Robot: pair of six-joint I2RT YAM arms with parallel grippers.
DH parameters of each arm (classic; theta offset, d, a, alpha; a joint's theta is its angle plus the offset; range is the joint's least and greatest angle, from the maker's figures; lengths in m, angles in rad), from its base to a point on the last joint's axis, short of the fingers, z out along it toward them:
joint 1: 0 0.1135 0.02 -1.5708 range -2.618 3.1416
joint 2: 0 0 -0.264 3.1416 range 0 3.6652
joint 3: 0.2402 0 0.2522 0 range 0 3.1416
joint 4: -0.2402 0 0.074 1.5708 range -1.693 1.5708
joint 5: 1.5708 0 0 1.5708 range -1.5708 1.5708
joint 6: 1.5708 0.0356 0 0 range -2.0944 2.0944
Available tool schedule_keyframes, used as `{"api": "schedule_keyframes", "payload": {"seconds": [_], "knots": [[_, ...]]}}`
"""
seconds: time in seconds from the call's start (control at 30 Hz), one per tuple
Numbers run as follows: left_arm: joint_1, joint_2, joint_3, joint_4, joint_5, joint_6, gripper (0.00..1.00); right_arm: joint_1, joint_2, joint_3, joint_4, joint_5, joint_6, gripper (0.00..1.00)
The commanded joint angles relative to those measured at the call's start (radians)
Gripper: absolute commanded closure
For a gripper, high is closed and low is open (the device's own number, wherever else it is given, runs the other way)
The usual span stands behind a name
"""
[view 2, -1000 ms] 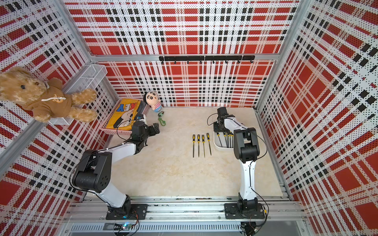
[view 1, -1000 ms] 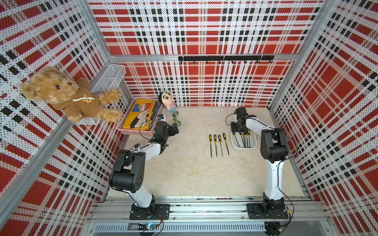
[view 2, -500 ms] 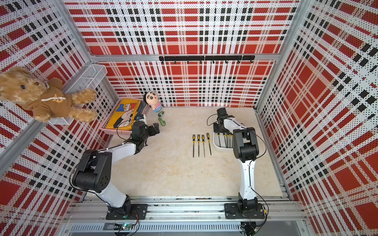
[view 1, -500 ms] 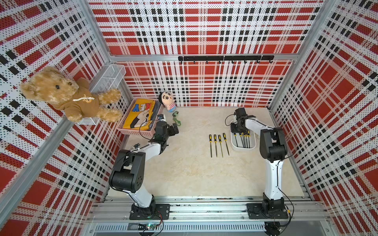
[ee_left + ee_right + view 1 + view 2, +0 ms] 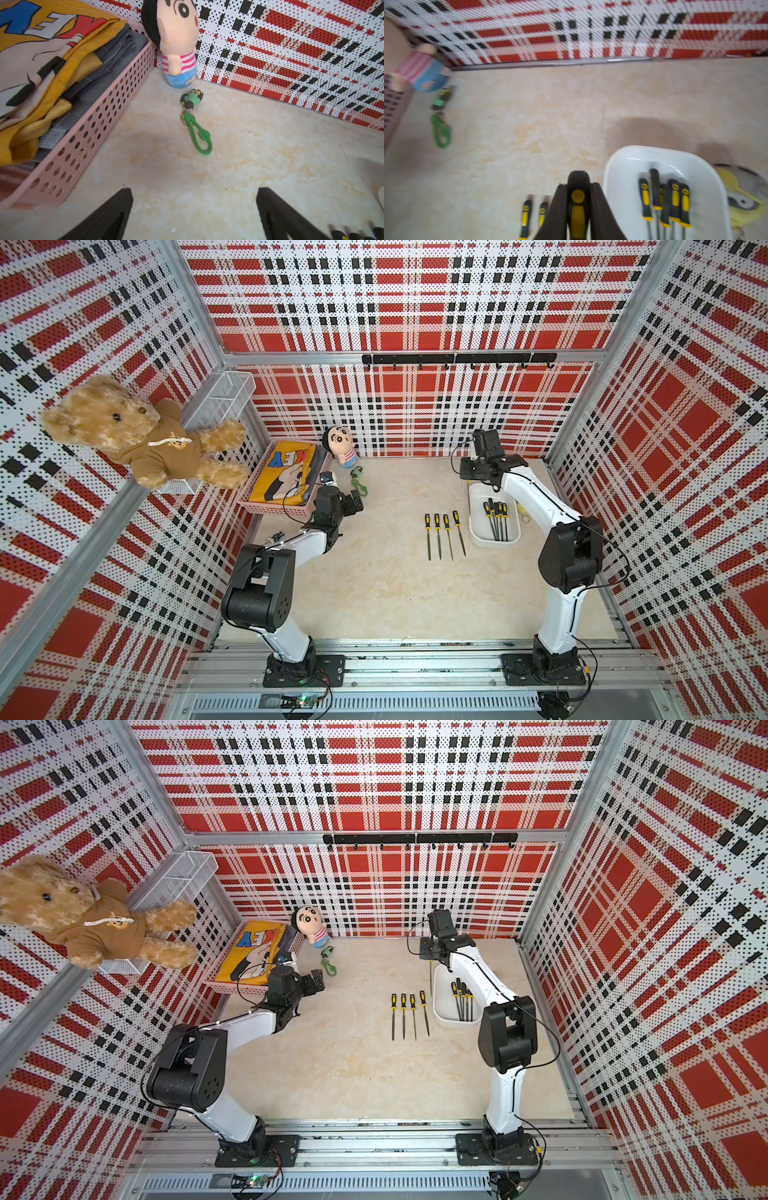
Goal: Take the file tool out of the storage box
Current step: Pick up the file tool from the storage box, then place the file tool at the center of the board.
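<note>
Blur smears the right wrist view, but the right claw (image 5: 578, 186) is clamped on the file tool (image 5: 578, 209) by its black and yellow handle, beside the storage box (image 5: 614, 166), not in it. The thin blade is cut off there. More files (image 5: 664, 199) lie in the box. A yellow thing (image 5: 741, 199) beside it is hard to make out. The left claw (image 5: 193, 189) is wide apart, only its tips showing.

the file tool (image 5: 577, 207) in the right claw (image 5: 578, 187) is blurred and cut off at the frame edge.
</note>
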Motion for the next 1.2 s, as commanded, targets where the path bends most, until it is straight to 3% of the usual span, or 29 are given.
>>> {"api": "schedule_keyframes", "payload": {"seconds": [0.0,0.13,0.33,1.17], "knots": [[-0.007,0.015,0.036,0.003,0.0,-0.004,0.0,0.095,0.05,0.027,-0.067,-0.048,0.11,0.86],[-0.011,0.016,0.03,0.003,-0.005,-0.006,0.0,0.185,0.118,-0.005,-0.017,-0.068,0.253,0.88],[-0.008,-0.001,0.0,0.004,-0.025,0.003,0.0,0.216,0.197,-0.033,0.03,-0.089,0.344,0.88],[0.001,0.008,-0.024,0.024,-0.024,-0.018,0.0,0.246,0.353,-0.012,-0.02,-0.074,0.341,0.84]]}}
